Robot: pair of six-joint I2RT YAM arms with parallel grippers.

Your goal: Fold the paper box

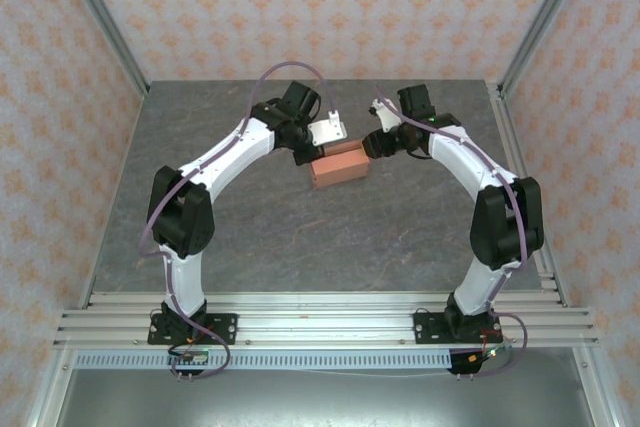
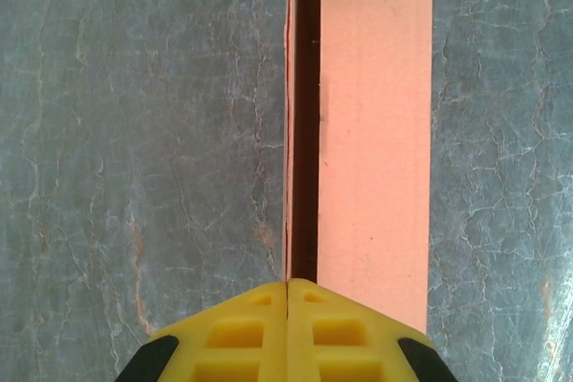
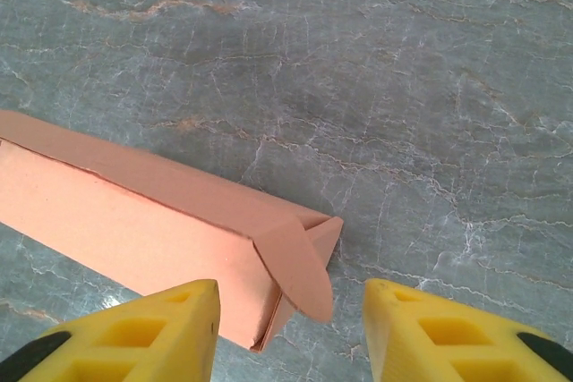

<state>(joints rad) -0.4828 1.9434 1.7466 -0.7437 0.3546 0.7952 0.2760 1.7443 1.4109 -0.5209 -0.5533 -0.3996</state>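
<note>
The paper box [image 1: 337,166] is a salmon-orange, long, shallow folded shape held up above the grey table near the middle back. In the left wrist view the paper box [image 2: 376,131] runs away from the camera, and one thin upright wall enters my left gripper [image 2: 286,297], whose yellow fingers are pressed together on that edge. In the right wrist view the paper box [image 3: 134,212] ends in a rounded tab that sticks out loose. My right gripper [image 3: 291,285] stands open around that end, one finger on each side, touching nothing. From above, the left gripper [image 1: 308,152] and right gripper [image 1: 372,144] sit at opposite ends of the box.
The grey marbled table [image 1: 300,237] spreads around the box. Metal frame posts and patterned walls close in the left, right and back. The aluminium rail [image 1: 320,322] carrying both arm bases runs along the near edge.
</note>
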